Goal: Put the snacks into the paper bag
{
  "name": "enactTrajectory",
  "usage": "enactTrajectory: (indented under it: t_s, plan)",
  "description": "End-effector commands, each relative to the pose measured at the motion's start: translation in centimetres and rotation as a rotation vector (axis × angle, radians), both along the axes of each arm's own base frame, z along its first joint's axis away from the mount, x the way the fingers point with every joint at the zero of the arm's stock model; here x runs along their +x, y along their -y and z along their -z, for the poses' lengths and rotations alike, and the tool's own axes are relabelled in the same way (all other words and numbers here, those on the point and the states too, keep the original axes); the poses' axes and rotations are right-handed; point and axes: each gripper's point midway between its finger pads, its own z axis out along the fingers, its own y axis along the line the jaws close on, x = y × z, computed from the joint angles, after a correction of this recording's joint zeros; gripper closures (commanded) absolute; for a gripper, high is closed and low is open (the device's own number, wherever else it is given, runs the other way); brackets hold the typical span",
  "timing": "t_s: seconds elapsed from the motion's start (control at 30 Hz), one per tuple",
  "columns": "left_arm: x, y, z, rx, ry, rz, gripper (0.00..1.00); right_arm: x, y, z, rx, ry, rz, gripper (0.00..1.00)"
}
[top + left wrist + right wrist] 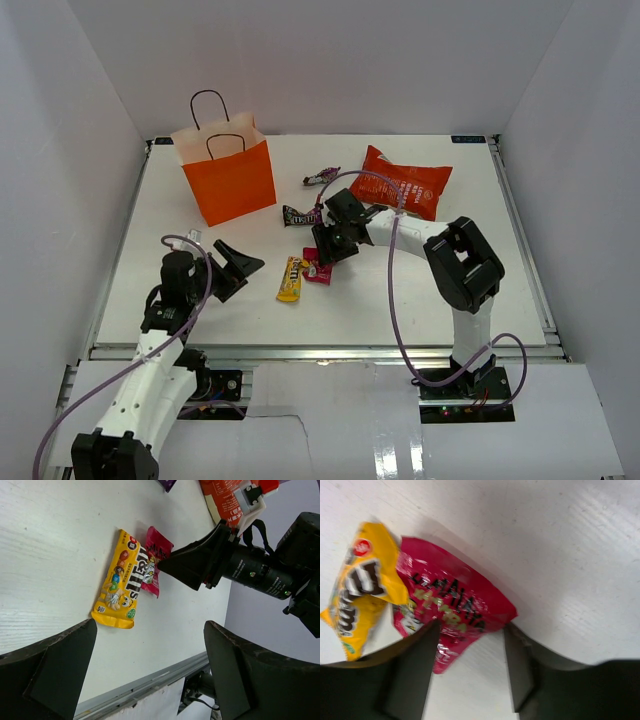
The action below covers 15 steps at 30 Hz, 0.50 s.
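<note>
Jaws of right gripper [470,632] stood spread, straddling pink packet [451,600] edge; yellow packet [362,597] beside one jaw. Left gripper [150,630] gaped above table [50,555].

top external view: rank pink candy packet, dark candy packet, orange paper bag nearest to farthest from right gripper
1. pink candy packet: at the right gripper, centre
2. dark candy packet: just beyond, left
3. orange paper bag: far left

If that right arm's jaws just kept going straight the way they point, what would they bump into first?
Most likely the pink packet, lying on the table between the open jaws, beside the yellow packet.
</note>
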Motion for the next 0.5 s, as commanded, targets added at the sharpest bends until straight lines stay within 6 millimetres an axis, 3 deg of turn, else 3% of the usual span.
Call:
enactTrajectory:
  t_s: [0.0, 0.1, 0.13, 0.23, 0.47]
  plan:
    - [0.4, 1.3, -0.8, -0.07, 0.025, 0.046, 0.02, 0.6, 0.4, 2.2, -0.054, 0.01, 0.008, 0.47]
    - [0.3, 1.9, 0.4, -0.082, -0.017, 0.059, 0.02, 0.8, 1.1, 3.5, -0.093, 0.018, 0.001, 0.68]
    - [0.4, 2.1, 0.4, -0.089, -0.014, 0.06, 0.02, 0.9, 1.4, 3.7, -0.1, 0.019, 0.004, 0.7]
    - [0.5, 3.0, 0.6, -0.093, -0.019, 0.078, 0.02, 1.3, 2.0, 3.9, -0.102, 0.032, -0.001, 0.92]
    - [0.7, 6.3, 1.1, -0.078, -0.02, 0.17, 0.02, 2.1, 2.7, 1.0, 0.036, 0.104, -0.089, 0.92]
